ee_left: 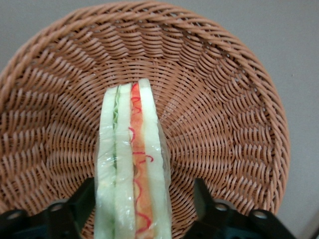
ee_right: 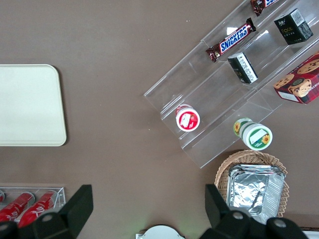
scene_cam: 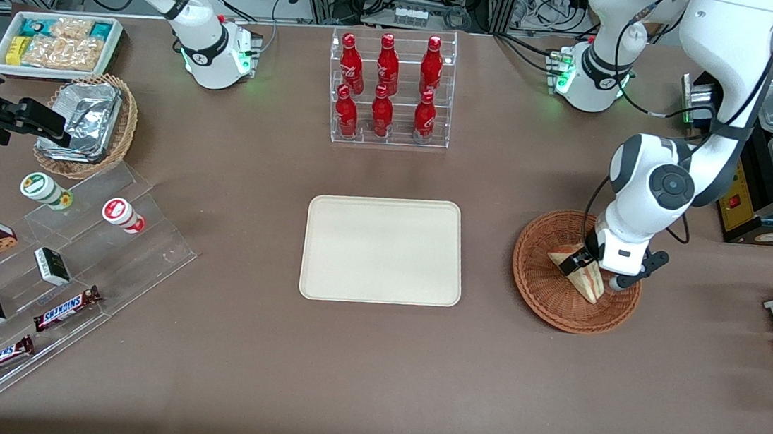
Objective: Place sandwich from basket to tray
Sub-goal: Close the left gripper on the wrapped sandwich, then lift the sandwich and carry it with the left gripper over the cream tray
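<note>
A: Starting up close on the wrist cam: gripper (ee_left: 144, 209) down inside the basket (ee_left: 229, 99), fingers (ee_left: 75, 204) spread either side of the sandwich (ee_left: 132, 164). Wide apart, a clear gap on each flank, nothing actually pinched yet. Looks like straddling the wedge across its bread faces, probably so the squeeze lands on the flat sides and not on the filling edge.

B: Yep, same read. Sandwich standing on edge, still wrapped in film, red and green layers facing up. Resting on the weave, so not lifted.

A: Front cam agrees: gripper (scene_cam: 598, 269) low over the basket (scene_cam: 549, 300), sandwich (scene_cam: 583, 275) right under it, toward the working arm's end of the table.

B: Then the tray (scene_cam: 383, 250), mid-table, beside the basket with bare tabletop between. Flat and low-rimmed, so probably an easy drop-off.

A: Farther back from the camera, the rack of red bottles (scene_cam: 388, 89). Well clear of the likely carry path.

B: Guessing next: close gently, lift. Film might be slippery.
</note>
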Robot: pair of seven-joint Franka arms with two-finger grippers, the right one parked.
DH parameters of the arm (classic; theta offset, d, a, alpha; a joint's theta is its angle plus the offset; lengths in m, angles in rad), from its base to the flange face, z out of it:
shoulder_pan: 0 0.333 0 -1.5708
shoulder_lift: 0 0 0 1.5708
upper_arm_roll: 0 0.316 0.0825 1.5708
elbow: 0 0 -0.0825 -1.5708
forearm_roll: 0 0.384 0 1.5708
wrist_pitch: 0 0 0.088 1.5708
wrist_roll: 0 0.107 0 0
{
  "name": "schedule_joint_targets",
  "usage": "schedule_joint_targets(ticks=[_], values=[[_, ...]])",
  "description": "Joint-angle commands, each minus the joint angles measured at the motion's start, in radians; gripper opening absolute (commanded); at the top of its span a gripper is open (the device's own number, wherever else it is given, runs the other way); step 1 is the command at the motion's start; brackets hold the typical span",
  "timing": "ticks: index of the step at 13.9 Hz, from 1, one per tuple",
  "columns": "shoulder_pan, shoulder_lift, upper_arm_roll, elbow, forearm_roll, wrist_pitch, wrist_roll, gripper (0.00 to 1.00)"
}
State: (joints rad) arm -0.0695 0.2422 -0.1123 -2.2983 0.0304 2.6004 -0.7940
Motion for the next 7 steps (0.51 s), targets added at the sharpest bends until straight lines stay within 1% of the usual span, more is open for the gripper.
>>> schedule_joint_targets(ticks=[1,2,4,6,7], values=[[-0.010,0.020,0.003,0.005,0.016,0.026,-0.024,0.05],[-0.010,0.017,0.003,0.010,0.016,0.024,-0.021,0.00],[-0.009,-0.020,0.005,0.026,0.016,0.006,-0.019,0.00],[-0.010,-0.084,0.003,0.057,0.017,-0.078,-0.018,0.00],[-0.013,-0.102,0.000,0.104,0.017,-0.165,-0.018,0.00]])
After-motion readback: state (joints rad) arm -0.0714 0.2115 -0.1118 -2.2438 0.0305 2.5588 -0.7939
